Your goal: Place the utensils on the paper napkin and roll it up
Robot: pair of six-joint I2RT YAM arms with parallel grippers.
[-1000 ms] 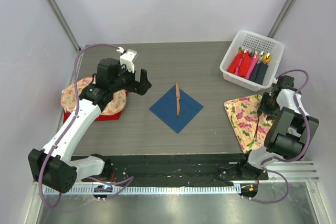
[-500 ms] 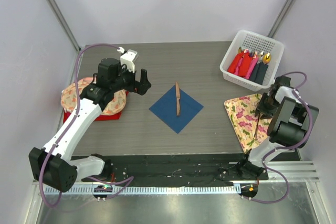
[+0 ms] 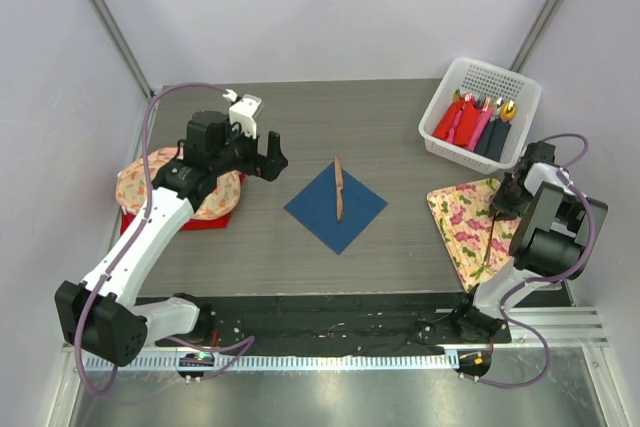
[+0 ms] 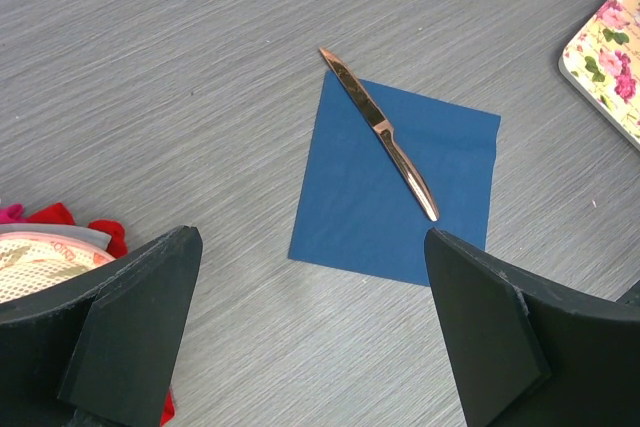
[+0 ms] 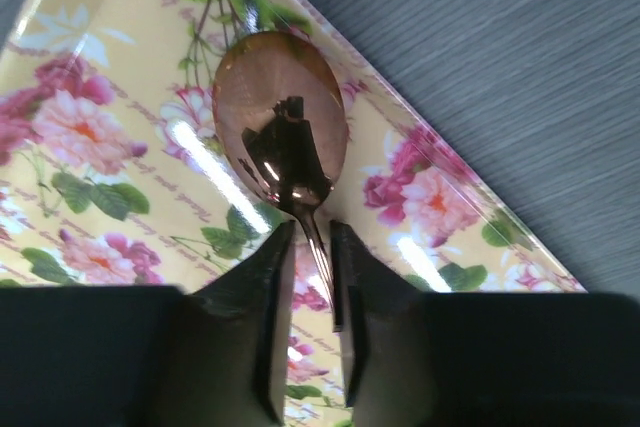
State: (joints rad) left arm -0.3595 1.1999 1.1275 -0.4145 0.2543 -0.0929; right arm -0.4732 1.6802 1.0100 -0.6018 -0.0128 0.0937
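Closing in over the last second, the right gripper (image 5: 308, 232) now stands with its jaws narrowly apart astride the neck of a copper spoon (image 5: 280, 112), a sliver of gap still showing on one side. The spoon lies on a floral tray (image 5: 90, 137) at the right of the table (image 3: 380, 117). The left gripper (image 3: 277, 159) hangs wide open left of the dark blue napkin (image 4: 360, 217), spread flat mid-table, a copper knife (image 4: 385, 135) lying across it, tip past its edge.
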